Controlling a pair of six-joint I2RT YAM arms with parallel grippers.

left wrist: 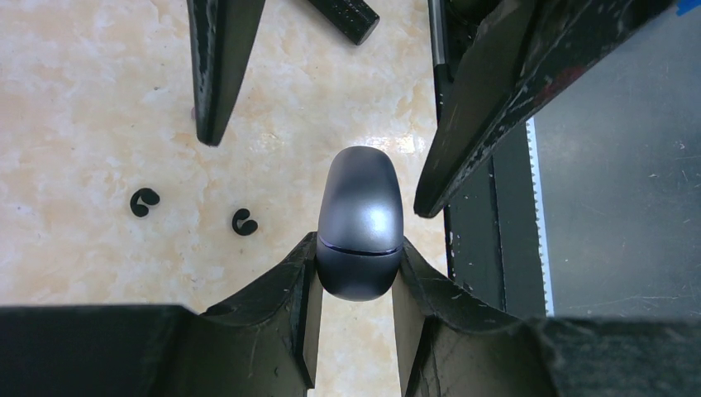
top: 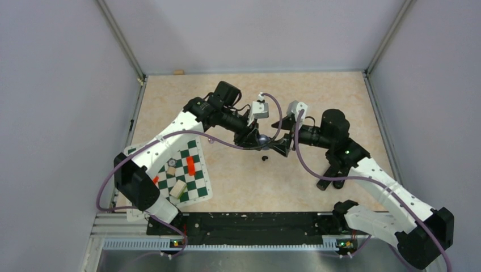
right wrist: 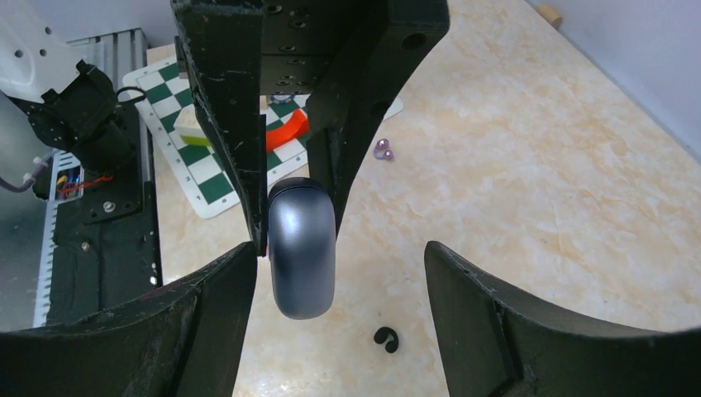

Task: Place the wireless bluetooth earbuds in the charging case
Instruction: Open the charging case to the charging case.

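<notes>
My left gripper (left wrist: 357, 251) is shut on the charging case (left wrist: 361, 217), a smooth grey-lavender oval with its lid closed, and holds it above the table. In the top view the case (top: 262, 139) sits mid-table between both grippers. My right gripper (right wrist: 339, 248) is open, its fingers on either side of the case's free end (right wrist: 302, 248), which lies close to the left-hand finger (right wrist: 216, 294). A small lilac bead-like thing lies on the table beyond the case, near the checkered mat.
Small black C-shaped earbuds lie on the table under the grippers (left wrist: 145, 202) (left wrist: 244, 222) (right wrist: 385, 339). A green-and-white checkered mat (top: 199, 187) at the left carries a red piece (top: 190, 165) and a pale block (top: 178, 188). A black object (top: 334, 173) lies beside the right arm.
</notes>
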